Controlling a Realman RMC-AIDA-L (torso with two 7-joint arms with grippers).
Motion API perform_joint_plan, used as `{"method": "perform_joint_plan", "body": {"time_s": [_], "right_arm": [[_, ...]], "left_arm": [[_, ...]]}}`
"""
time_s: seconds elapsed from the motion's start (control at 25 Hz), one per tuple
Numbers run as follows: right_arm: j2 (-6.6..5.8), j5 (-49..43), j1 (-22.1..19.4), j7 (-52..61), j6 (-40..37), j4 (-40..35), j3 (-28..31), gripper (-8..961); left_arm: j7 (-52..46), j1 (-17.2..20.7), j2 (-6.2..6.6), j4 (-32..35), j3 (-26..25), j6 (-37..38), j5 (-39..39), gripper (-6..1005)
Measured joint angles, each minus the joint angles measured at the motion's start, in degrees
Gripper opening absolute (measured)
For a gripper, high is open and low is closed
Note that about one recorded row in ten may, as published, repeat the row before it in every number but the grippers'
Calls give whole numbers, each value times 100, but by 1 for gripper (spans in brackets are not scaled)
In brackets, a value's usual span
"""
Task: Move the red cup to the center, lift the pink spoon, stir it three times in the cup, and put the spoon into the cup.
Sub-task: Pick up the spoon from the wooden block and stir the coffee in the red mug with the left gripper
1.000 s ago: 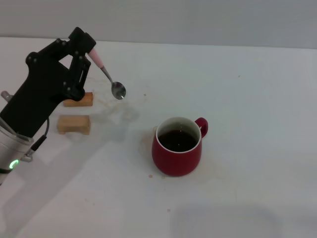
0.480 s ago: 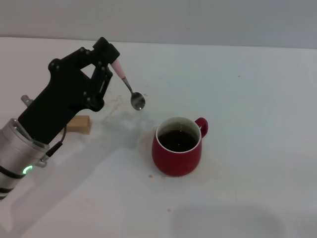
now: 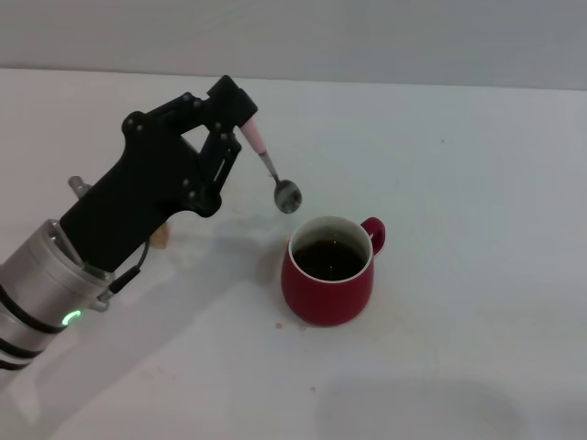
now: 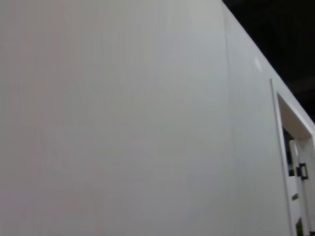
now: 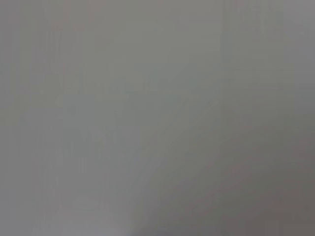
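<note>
1. The red cup [image 3: 331, 271] stands upright on the white table [image 3: 477, 183], with dark liquid inside its white inner rim and its small loop handle on the side away from the left arm, toward the far edge of the table.
2. The left gripper [image 3: 240, 124] hangs in the air up and to the left of the cup, well above the table surface.
3. Its jaws are closed tight on the pale pink handle of the pink spoon [image 3: 273, 170], pinching it at the handle's upper end.
4. From the jaws the spoon slants downward toward the cup, handle uppermost and grey metal bowl lowest.
5. The metal bowl sits just outside the cup's rim on the left, near it but not over the liquid and not touching the cup, as far as the head view shows.
6. The left arm's black housing and silver forearm run from the gripper down toward the near left corner of the table, away from the cup.
7. A tan wooden block [image 3: 160, 238] peeks out from under the arm, left of the cup and well apart from it.
8. The right gripper is out of sight; the right wrist view shows only a plain grey blur, and the left wrist view shows a pale wall with a framed opening and a dark area at the right.
</note>
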Motion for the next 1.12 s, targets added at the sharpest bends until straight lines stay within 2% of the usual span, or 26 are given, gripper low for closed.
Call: {"method": "perform_joint_plan", "body": {"time_s": [0.28, 0.48, 1.12], "right_arm": [[0, -4, 4, 5, 21, 0, -8, 1], [0, -4, 12, 16, 21, 0, -66, 1], [-9, -4, 28, 29, 82, 0, -89, 0]], "left_arm": [[-89, -75, -104, 72, 47, -69, 204, 132], [-93, -143, -273, 275, 51, -238, 365, 133], [64, -174, -322, 417, 55, -830, 374, 133]]}}
